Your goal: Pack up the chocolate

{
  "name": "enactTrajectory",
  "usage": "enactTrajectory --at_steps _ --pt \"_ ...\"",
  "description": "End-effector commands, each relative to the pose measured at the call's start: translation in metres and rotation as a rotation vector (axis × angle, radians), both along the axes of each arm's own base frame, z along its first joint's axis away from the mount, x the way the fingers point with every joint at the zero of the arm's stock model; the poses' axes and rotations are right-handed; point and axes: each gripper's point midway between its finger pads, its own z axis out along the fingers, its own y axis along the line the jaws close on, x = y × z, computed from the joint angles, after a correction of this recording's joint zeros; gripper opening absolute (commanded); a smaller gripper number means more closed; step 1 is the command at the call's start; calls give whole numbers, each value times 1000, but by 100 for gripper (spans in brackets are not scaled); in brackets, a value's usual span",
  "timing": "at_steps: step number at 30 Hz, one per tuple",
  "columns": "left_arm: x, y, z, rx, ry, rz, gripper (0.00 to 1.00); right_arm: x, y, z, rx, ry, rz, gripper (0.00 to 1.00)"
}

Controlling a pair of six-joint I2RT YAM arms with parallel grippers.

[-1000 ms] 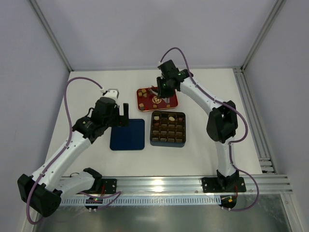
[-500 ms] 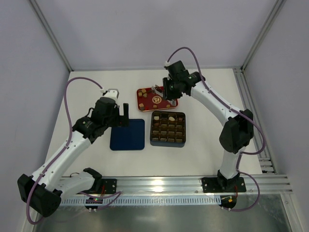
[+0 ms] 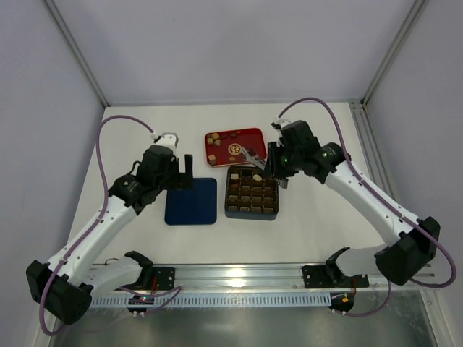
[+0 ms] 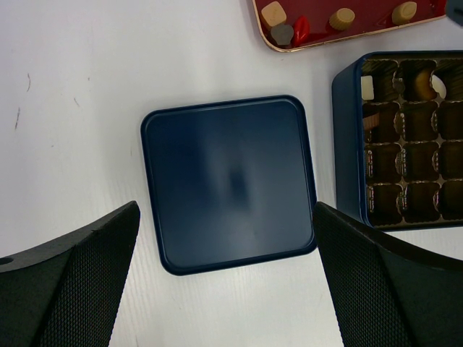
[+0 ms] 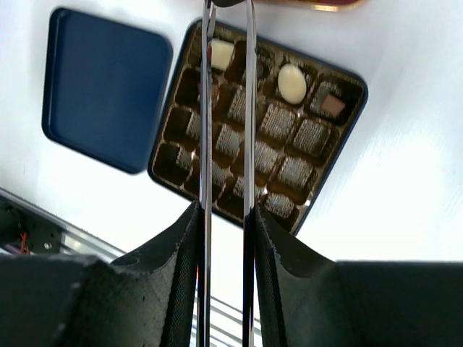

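Tiny bite-size chocolate pieces [image 4: 341, 18], tan, brown, whitish, round and square: several in red rectangular tray [image 4: 372, 18], few in far row of dark square gridded box [image 5: 312, 135]; most cells vacant. Step, judged: tray-to-box transfer. Right gripper [image 5: 226, 238] fingers narrow, clamping thin metal tweezers [image 5: 249, 144], tips near box's far edge; load cannot tell. Next: lower into vacant cell, release. Left gripper [image 4: 226, 217] fingers wide, empty, above dark blue square lid [image 4: 228, 144] on white worktop [image 4: 72, 108].

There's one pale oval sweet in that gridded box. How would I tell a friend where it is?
Find the dark square gridded box beside the flat blue lid. In its row nearest the red tray, the oval chocolate sits third from the lid. It alone is pale and rounded; its row-mates are a whitish square, a brown round and a brown square.
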Motion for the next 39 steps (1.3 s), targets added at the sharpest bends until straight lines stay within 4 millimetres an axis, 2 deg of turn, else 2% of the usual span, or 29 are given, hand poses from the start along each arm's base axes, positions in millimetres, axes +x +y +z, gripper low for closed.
enactTrajectory --at_steps 1,2,7,14,25,39 --pt "1 -3 12 -25 -31 -8 100 -25 -1 5 43 -10 15 29" --pt "1 -3 12 -25 -34 -7 100 -35 -3 -5 36 13 16 29" --pt "2 -4 12 -25 -30 -5 100 -63 -5 -9 52 25 28 29" --pt "1 -4 10 -26 -25 -6 100 -83 -2 -32 19 78 51 29" --pt "2 -4 11 -25 -26 -7 100 -82 -1 -38 -19 76 47 30" --pt "2 -4 10 -23 -26 -5 100 -83 -2 -38 -23 79 51 39"
